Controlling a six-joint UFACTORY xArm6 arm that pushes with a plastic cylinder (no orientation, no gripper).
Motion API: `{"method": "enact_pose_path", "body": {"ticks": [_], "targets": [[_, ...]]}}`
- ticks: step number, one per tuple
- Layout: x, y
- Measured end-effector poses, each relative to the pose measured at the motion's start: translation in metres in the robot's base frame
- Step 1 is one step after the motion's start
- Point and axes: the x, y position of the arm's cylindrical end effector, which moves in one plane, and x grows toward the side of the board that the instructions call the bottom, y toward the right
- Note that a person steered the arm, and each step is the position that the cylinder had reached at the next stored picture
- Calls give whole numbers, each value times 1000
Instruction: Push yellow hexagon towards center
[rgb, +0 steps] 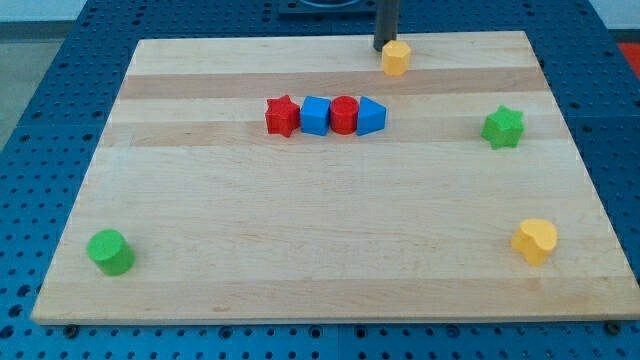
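Note:
The yellow hexagon (397, 57) sits near the top edge of the wooden board (300, 250), a little right of the middle. My tip (385, 48) is just to the hexagon's upper left, touching or nearly touching it. The rod rises from there out of the view's top.
A row of blocks lies below the hexagon: red star (282, 116), blue cube (315, 115), red cylinder (344, 114), blue wedge-like block (371, 116). A green star (503, 127) is at the right, a yellow heart (535, 241) at the lower right, a green cylinder (110, 251) at the lower left.

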Motion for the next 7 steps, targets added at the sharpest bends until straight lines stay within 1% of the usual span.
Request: {"method": "enact_pose_path", "body": {"ticks": [2,5,6,7], "targets": [[54,12],[59,67],[65,68],[82,68]]}}
